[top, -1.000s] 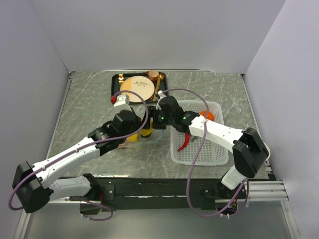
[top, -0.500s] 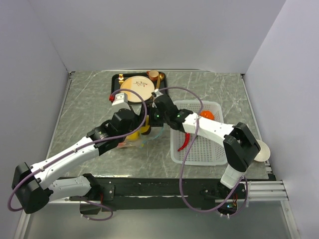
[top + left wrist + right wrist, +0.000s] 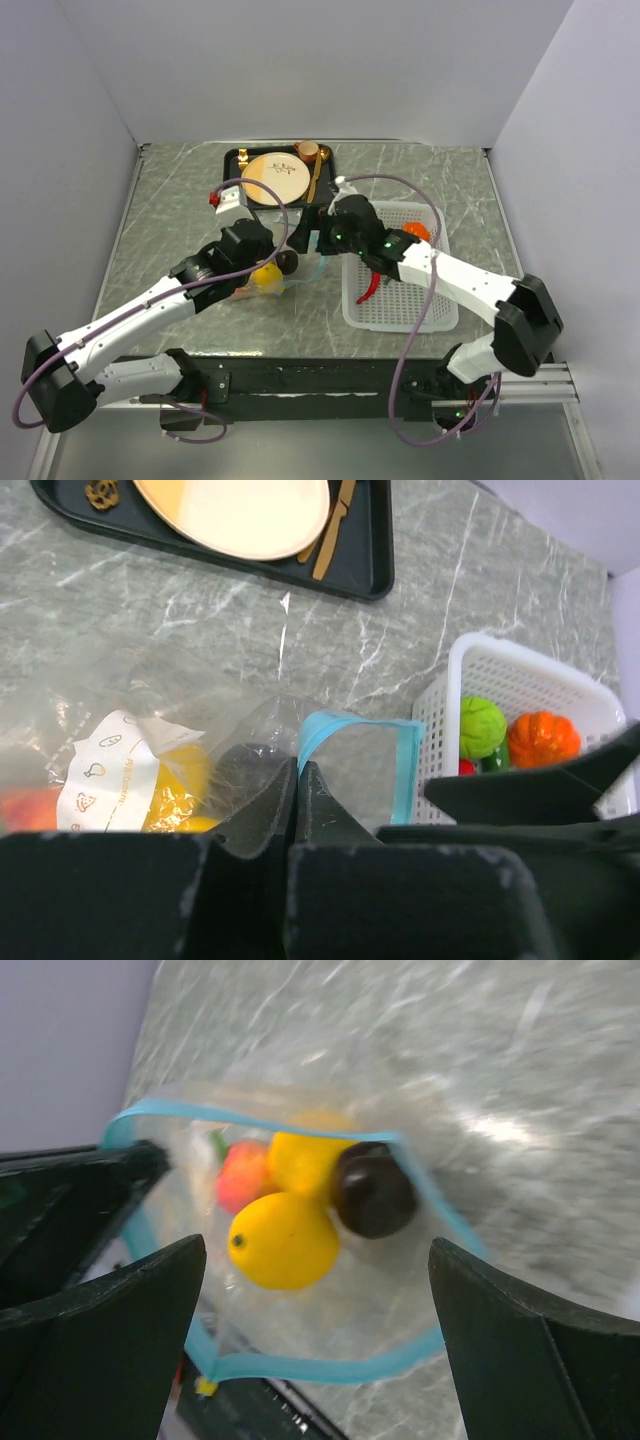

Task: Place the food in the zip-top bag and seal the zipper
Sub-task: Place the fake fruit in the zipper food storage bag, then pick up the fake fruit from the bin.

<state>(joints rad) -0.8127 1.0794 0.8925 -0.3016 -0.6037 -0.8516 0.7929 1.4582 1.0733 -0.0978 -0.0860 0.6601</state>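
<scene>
The clear zip-top bag (image 3: 262, 284) lies on the table, its mouth held open. My left gripper (image 3: 298, 772) is shut on the bag's light blue zipper (image 3: 322, 723) at the rim; it also shows in the top view (image 3: 262, 250). Inside the bag are a yellow lemon (image 3: 283, 1240), a second lemon (image 3: 300, 1160), an orange peach (image 3: 243, 1175) and a dark round fruit (image 3: 372, 1190). My right gripper (image 3: 315, 1260) is open and empty, just above the bag's mouth (image 3: 325, 236). The zipper (image 3: 320, 1365) rings the opening.
A white mesh basket (image 3: 432, 305) stands to the right, holding a red chili (image 3: 372, 285), an orange fruit (image 3: 543, 738) and a green cabbage (image 3: 482, 725). A black tray (image 3: 232, 170) with a round plate (image 3: 273, 176) and utensils lies at the back.
My right gripper reached towards the bag's mouth and drew back to the right. A dark round fruit now lies in the bag. My left gripper shifted slightly left with the rim.
</scene>
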